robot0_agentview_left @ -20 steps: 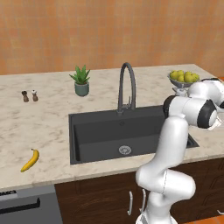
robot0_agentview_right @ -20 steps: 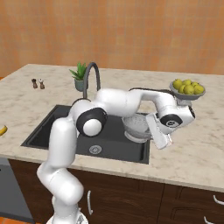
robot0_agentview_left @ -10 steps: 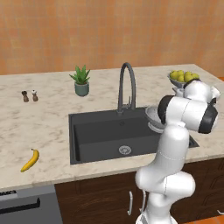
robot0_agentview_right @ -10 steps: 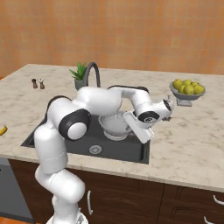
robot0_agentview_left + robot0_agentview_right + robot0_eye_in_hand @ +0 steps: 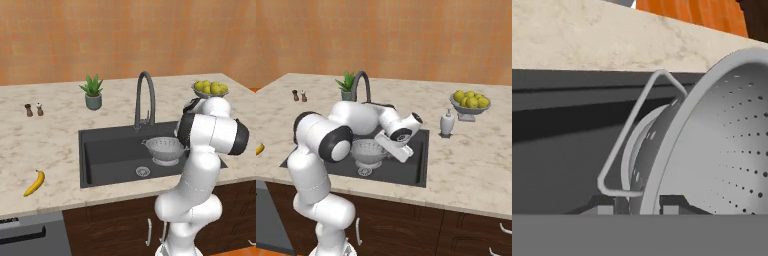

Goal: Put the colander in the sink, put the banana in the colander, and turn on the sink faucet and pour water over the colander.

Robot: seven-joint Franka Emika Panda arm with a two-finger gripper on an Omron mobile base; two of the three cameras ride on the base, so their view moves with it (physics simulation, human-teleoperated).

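The silvery, hole-dotted colander [image 5: 165, 148] hangs upright low inside the black sink [image 5: 107, 152], right of the round drain [image 5: 142, 171]. My gripper [image 5: 387, 149] is shut on the colander's [image 5: 367, 152] right rim. In the hand view that rim [image 5: 677, 145] runs between my two fingertips [image 5: 604, 209], beside a wire side handle [image 5: 629, 135]. I cannot tell whether the colander touches the basin floor. The yellow banana [image 5: 35, 183] lies on the counter far left of the sink. The dark gooseneck faucet [image 5: 145, 97] arches behind the basin.
A pedestal bowl of yellow-green fruit [image 5: 211, 89] and a white soap dispenser [image 5: 446, 122] stand on the counter right of the sink. A potted plant [image 5: 92, 92] and two small shakers [image 5: 34, 109] sit at the back left.
The arm has swung left and carried the colander from beside the sink's right edge down into the basin. The banana has not moved.
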